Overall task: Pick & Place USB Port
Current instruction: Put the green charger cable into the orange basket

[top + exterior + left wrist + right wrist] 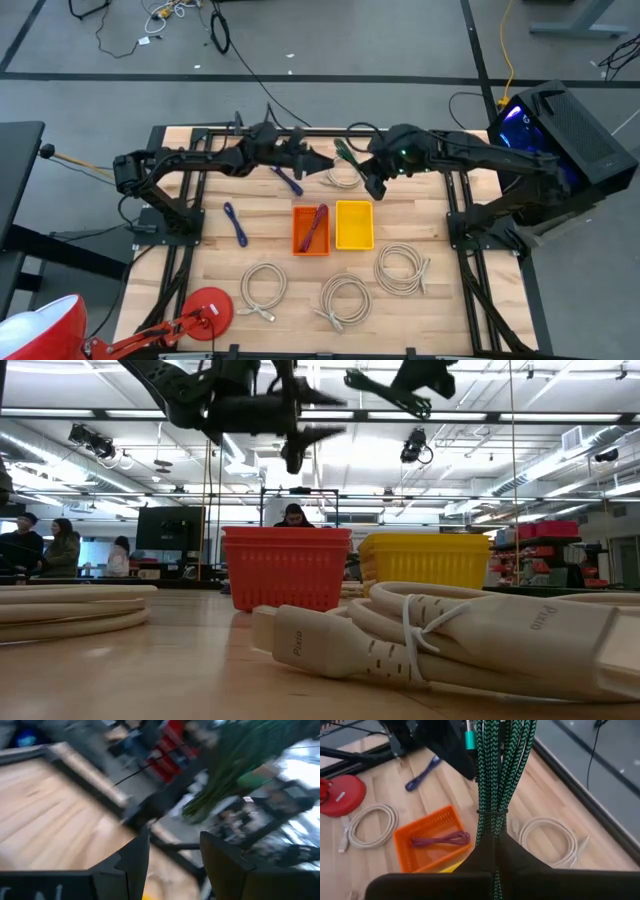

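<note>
right gripper (492, 847) clamped on the green braided cable (502, 765) held high over the table's back edge, left gripper (172, 865) apart and empty nearby; risk: dangling bundle snags the left arm or misses the yellow bin (354, 224).

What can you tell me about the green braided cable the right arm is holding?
The green cable is a bundle of several strands in a green-and-black woven sleeve, bound at one spot by a thin dark tie, with a teal plug on one strand. The right gripper is shut on it, holding it in the air above the wooden table, near the orange basket. The left gripper, open, faces it closely.
</note>
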